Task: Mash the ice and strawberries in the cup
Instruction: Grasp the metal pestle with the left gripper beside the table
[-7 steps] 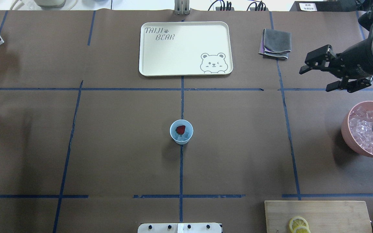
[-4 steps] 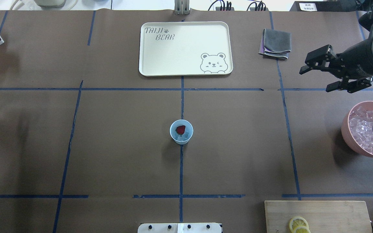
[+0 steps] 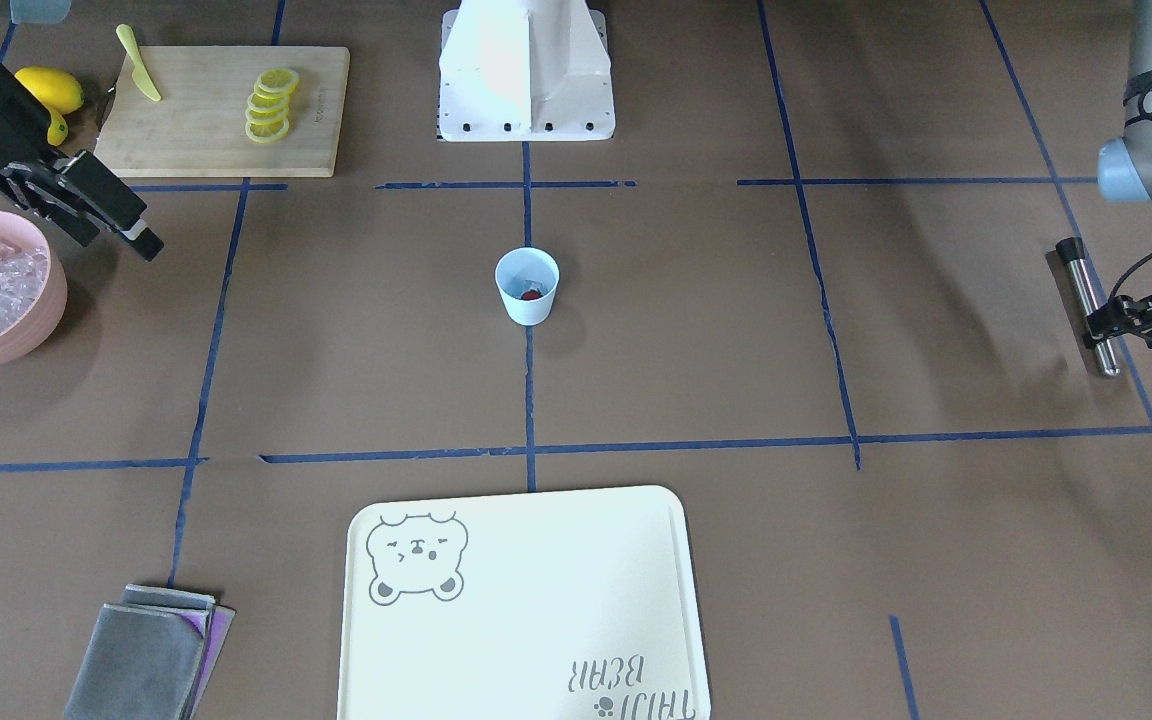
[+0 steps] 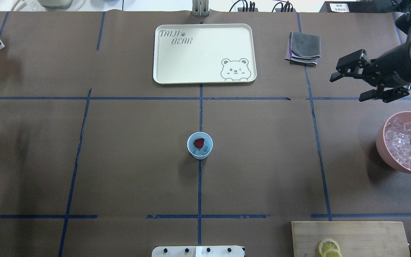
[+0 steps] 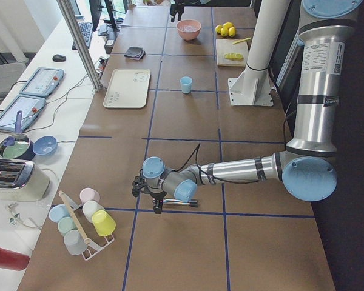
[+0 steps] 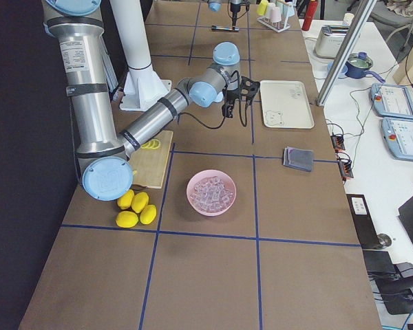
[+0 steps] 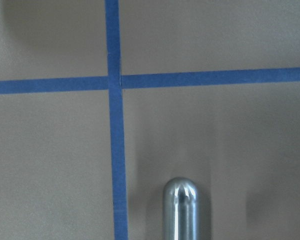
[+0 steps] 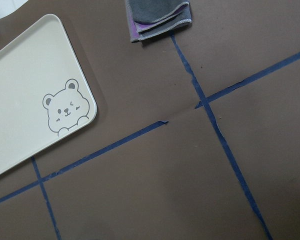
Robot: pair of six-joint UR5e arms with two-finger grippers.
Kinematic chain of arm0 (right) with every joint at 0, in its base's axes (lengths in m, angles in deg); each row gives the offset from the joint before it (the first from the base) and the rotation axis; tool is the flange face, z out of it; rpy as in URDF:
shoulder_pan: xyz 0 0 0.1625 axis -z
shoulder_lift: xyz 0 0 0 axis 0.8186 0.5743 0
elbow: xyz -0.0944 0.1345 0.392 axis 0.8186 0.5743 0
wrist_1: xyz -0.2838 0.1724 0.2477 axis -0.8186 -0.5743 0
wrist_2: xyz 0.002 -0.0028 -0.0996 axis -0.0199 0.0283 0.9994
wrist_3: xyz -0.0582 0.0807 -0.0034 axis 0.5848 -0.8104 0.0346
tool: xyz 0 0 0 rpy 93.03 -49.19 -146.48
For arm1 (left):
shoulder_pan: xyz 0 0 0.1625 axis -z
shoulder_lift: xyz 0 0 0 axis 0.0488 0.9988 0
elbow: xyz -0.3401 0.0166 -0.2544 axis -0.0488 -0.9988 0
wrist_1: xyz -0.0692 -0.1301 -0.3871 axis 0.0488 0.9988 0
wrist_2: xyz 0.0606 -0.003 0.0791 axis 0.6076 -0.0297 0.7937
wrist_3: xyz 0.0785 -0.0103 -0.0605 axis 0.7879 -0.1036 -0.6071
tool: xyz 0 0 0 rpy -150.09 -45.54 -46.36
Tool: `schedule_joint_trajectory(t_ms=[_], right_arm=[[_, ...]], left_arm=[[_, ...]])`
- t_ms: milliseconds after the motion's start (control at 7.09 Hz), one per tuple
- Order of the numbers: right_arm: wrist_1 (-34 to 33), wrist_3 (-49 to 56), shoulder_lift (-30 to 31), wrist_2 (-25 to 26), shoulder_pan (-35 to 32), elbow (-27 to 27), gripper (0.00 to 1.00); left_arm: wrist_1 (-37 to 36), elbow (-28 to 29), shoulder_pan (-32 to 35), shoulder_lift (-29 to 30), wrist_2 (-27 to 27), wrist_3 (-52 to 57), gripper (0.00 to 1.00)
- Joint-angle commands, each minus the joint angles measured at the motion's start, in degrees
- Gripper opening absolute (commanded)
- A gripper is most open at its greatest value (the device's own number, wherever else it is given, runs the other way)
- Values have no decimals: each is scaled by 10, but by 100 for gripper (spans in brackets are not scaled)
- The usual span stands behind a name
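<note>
Your cup [image 4: 190, 142] stands central on the bench [image 4: 262, 171], within both arms' reach, strawberry [image 4: 199, 143] and ice [image 4: 203, 151] inside. The right hand [image 4: 348, 86] hangs spread, empty; the left hand [image 3: 1116, 318] sits at the metal rod [image 3: 1076, 270] (likely your masher), and whether it grips you cannot tell.

You're looking at a robotics lab, not a real kitchen. The table [image 4: 120, 178] is covered in brown paper and gridded with blue tape [image 4: 199, 185]. Industrial robot arms [image 5: 309, 121] rise from a white pedestal [image 3: 526, 70] bolted at its edge. Teach pendants [image 6: 398, 102] lie on the white side bench [image 6: 385, 172]. Kitchen things sit around them: toaster [image 5: 9, 179], cup rack [image 5: 82, 227], cutting board [image 3: 216, 110], pink bowl [image 6: 193, 199] of ice [image 6: 210, 191].
</note>
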Motion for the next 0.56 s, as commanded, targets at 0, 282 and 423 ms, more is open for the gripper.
schedule_joint_trajectory(t_ms=[0, 282, 423], right_arm=[[-1, 0, 0, 0, 0, 0, 100], [0, 0, 0, 0, 0, 0, 100], [-1, 0, 0, 0, 0, 1, 100]], left_arm=[[0, 1, -3, 1, -1, -2, 89], [-1, 1, -7, 1, -1, -1, 88], [-1, 7, -10, 1, -2, -1, 86]])
